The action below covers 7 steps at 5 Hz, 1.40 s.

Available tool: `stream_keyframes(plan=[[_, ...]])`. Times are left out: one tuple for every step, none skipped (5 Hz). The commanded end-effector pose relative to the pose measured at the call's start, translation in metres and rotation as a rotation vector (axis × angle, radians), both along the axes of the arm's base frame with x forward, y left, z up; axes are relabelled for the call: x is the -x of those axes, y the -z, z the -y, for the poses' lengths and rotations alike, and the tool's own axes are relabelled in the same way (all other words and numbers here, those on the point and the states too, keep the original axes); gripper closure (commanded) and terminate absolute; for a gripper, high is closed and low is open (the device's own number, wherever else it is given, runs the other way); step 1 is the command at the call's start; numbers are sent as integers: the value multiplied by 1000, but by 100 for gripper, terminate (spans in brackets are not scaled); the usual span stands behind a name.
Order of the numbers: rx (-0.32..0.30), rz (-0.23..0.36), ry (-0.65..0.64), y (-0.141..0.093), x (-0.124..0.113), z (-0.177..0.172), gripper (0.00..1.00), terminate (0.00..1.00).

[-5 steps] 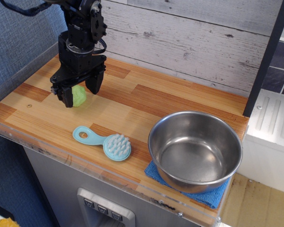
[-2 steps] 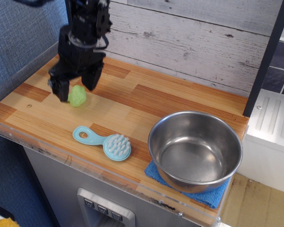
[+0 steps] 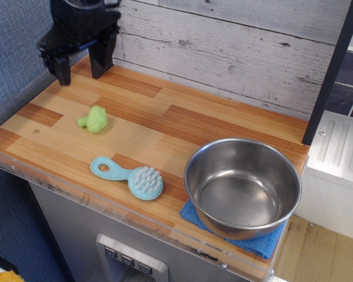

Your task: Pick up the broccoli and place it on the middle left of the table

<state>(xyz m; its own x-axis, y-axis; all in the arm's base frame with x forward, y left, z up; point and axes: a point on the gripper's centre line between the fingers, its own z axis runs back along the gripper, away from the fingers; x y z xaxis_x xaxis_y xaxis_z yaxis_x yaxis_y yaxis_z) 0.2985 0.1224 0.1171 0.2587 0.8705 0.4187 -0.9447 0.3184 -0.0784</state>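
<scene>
The lumpy lime-green broccoli (image 3: 93,119) is lying on the left of the wood-plank table (image 3: 182,126), behind a light-blue brush (image 3: 129,177). The black end effector (image 3: 80,63) is hovering above it, fingers spread and holding nothing.

arm: black, enters from top-left, mostly cut off by frame edge
wrist: pointing roughly straight down
gripper (image 3: 80,66): up in the air, well above tabletop
fingers (image 3: 100,60): two black, spread apart, tips down
grip: nothing btwn fingers
</scene>
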Motion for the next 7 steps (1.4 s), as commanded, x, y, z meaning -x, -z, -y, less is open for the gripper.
stream_keyframes(plan=[[12,176,-2,-21,20,7,0,0],[12,176,-2,-21,20,7,0,0],[12,176,-2,-21,20,7,0,0],[12,176,-2,-21,20,7,0,0],[12,176,-2,-21,20,7,0,0],[12,176,-2,-21,20,7,0,0],[12,176,-2,-21,20,7,0,100]])
